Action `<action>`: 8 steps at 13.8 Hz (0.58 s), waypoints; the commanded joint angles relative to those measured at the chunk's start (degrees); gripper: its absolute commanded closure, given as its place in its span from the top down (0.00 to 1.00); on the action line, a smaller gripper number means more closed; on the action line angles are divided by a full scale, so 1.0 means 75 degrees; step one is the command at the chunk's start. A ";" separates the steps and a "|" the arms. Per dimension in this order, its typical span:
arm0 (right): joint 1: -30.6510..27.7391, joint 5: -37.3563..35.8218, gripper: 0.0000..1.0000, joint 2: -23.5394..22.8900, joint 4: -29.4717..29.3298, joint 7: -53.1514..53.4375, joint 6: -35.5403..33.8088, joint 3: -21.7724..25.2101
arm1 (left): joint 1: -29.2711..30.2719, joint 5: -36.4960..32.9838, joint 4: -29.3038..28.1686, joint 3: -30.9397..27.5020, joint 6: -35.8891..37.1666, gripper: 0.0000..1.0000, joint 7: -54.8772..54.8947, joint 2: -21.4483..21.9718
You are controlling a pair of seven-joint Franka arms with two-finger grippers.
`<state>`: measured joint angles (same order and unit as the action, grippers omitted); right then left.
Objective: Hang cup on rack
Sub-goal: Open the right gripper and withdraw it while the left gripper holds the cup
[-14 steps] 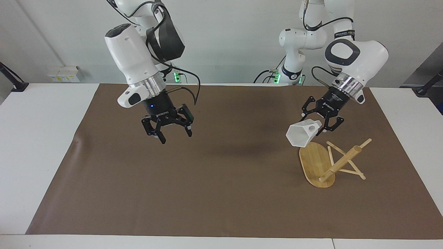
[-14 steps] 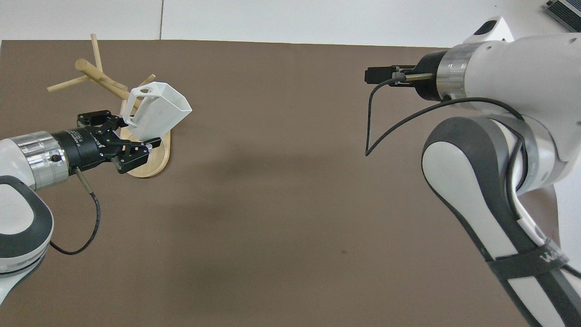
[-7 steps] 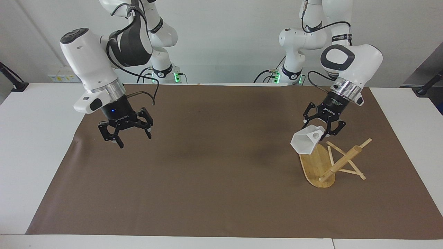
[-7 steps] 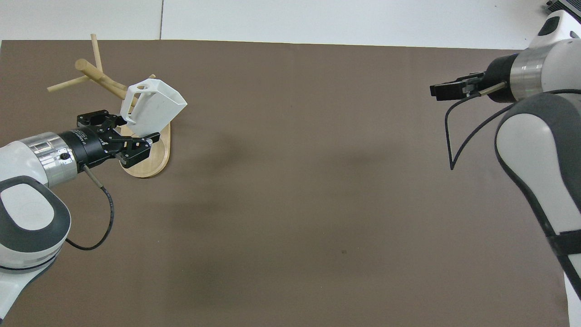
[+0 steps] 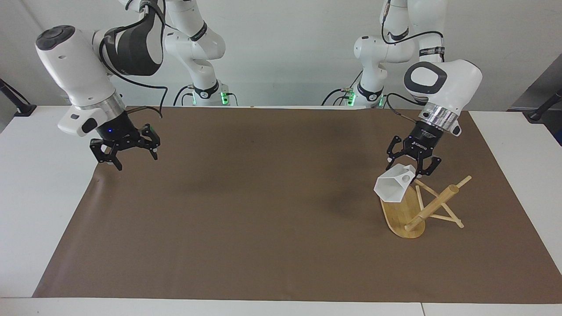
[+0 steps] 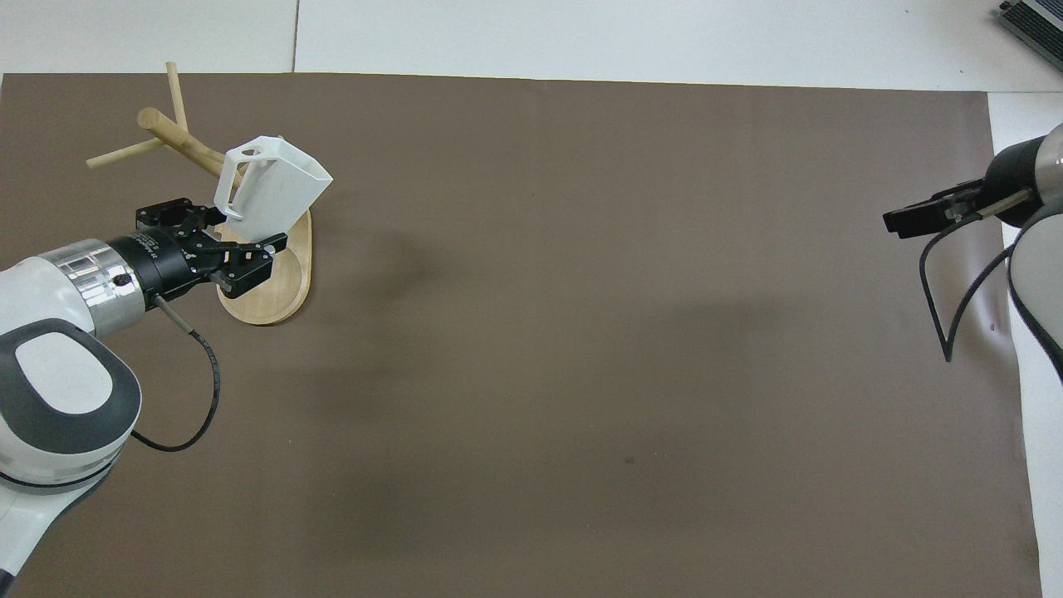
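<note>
The cup [image 5: 392, 187] [image 6: 278, 184], a faceted white mug, hangs tipped on its side over the rack's oval base [image 5: 400, 216] [image 6: 278, 291]. My left gripper [image 5: 413, 172] [image 6: 235, 223] is shut on it at the handle side. The bamboo rack's post [image 5: 432, 205] [image 6: 178, 137] slants toward the left arm's end of the table, with thin pegs crossing it. The cup's handle is close to one peg; whether they touch cannot be told. My right gripper [image 5: 131, 159] [image 6: 905, 223] is open and holds nothing, above the mat's edge at the right arm's end.
A brown mat [image 5: 263, 210] [image 6: 581, 332] covers most of the white table [image 5: 44, 184]. Nothing else lies on it. The rack stands on the mat toward the left arm's end.
The right arm has swung away from the middle of the mat to its own end of the table. The left gripper has carried the cup slightly lower and closer to the rack's pegs.
</note>
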<state>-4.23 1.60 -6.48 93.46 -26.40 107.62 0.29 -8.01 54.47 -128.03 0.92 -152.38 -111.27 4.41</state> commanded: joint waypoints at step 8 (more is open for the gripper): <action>-0.0022 -0.0518 1.00 0.0711 -0.0016 0.2546 -0.1834 -0.0085 | -0.0151 -0.0090 -0.0039 -0.0064 -0.0706 0.00 -0.0774 -0.0212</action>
<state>-4.15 -1.24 -2.53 93.13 -11.83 95.49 0.24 -8.02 54.47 -128.03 0.93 -155.30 -114.88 3.39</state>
